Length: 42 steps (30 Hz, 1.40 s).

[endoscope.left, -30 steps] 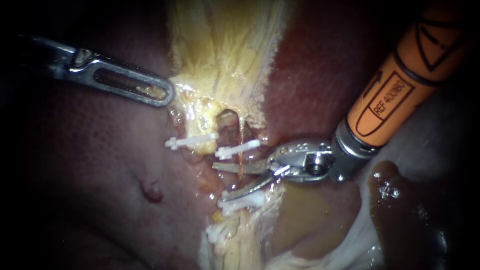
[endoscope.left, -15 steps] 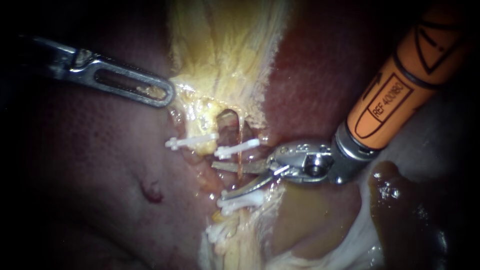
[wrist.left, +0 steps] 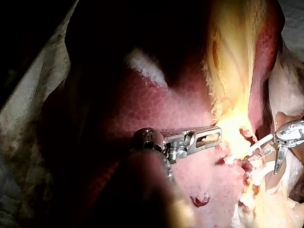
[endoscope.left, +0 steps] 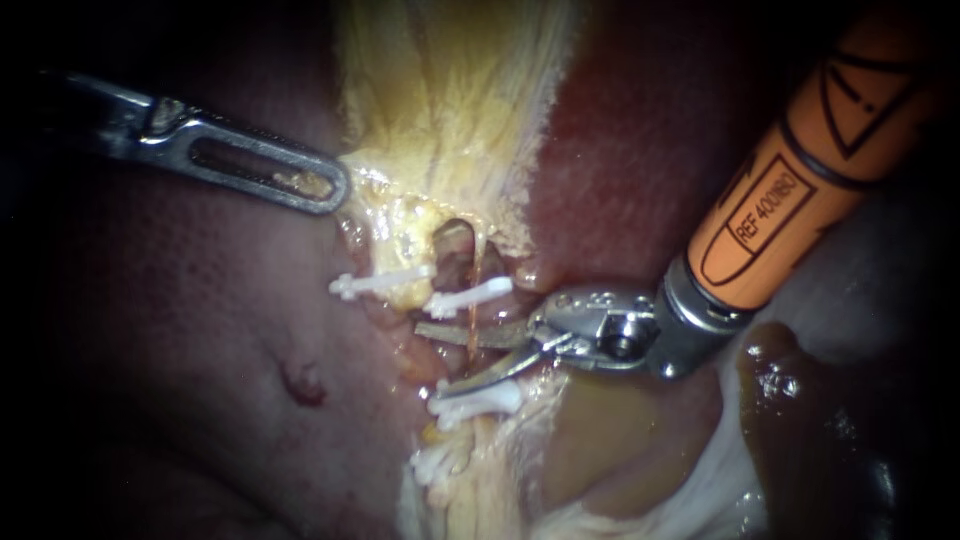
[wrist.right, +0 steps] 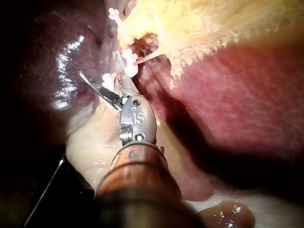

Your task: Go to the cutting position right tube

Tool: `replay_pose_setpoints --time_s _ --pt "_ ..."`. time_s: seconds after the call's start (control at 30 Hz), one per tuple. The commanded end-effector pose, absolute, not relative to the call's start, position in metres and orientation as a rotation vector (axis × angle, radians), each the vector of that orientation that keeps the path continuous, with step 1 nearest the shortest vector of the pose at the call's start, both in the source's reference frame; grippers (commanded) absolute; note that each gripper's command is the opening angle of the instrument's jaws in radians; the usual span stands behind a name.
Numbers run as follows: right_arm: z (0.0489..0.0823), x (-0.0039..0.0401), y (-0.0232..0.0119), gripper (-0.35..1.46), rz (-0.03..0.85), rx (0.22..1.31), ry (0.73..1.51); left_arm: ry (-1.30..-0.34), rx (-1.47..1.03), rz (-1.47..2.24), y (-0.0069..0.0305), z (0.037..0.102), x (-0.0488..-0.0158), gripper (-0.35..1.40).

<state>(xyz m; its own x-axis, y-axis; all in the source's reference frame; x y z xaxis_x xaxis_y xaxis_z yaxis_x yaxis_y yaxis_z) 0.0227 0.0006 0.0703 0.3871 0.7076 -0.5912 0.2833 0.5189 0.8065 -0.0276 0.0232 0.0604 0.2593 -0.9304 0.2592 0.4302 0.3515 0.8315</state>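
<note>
My right instrument [endoscope.left: 432, 360] comes in on an orange shaft, its two blades open. A thin orange-brown right tube [endoscope.left: 472, 318] runs down between the blades, between an upper white clip [endoscope.left: 470, 297] and a lower white clip [endoscope.left: 480, 400]. Another clip [endoscope.left: 380, 283] sits on the left tube. The right wrist view shows the open blades [wrist.right: 108, 73] next to the clips [wrist.right: 128, 61]. My left instrument [endoscope.left: 335, 190] has slotted jaws shut on the edge of the gallbladder's yellow tissue [endoscope.left: 440, 120]. The left wrist view shows them [wrist.left: 216, 135] holding it taut.
Dark red liver [endoscope.left: 200, 330] lies left of the tubes and also behind the right shaft [endoscope.left: 640, 150]. Brown fluid [endoscope.left: 800, 400] pools under the right instrument. More white clips [endoscope.left: 440, 462] sit lower on the pale stalk.
My right instrument has slid slightly to the left, so its open blades reach further past the thin tube. The left instrument has held still.
</note>
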Motion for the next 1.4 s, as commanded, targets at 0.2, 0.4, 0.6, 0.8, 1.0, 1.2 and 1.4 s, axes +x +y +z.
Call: replay_pose_setpoints --time_s 0.2,0.4,0.6,0.8,1.0,1.2,1.4 --pt "0.0693 0.0228 0.0002 1.36 0.316 1.068 1.201 -0.855 0.712 -1.035 0.0231 0.0604 -0.0276 -0.35" --pt "0.0683 0.0231 0.0004 1.34 0.288 1.11 1.216 -0.855 0.712 -1.035 0.0232 0.0604 -0.0276 -0.35" --pt "0.0683 0.0236 0.0006 1.34 0.291 1.112 1.222 -0.855 0.712 -1.035 0.0232 0.0604 -0.0276 -0.35" --pt "0.0685 0.0246 0.0006 1.36 0.295 1.11 1.228 -0.855 0.711 -1.035 0.0231 0.0604 -0.0277 -0.35" --pt "0.0685 0.0246 0.0006 1.36 0.295 1.111 1.23 -0.855 0.711 -1.035 0.0231 0.0604 -0.0277 -0.35" --pt "0.0685 0.0246 0.0006 1.36 0.295 1.111 1.23 -0.855 0.711 -1.035 0.0231 0.0604 -0.0277 -0.35" --pt "0.0685 0.0246 0.0006 1.36 0.295 1.111 1.23 -0.855 0.711 -1.035 0.0231 0.0605 -0.0276 -0.35"
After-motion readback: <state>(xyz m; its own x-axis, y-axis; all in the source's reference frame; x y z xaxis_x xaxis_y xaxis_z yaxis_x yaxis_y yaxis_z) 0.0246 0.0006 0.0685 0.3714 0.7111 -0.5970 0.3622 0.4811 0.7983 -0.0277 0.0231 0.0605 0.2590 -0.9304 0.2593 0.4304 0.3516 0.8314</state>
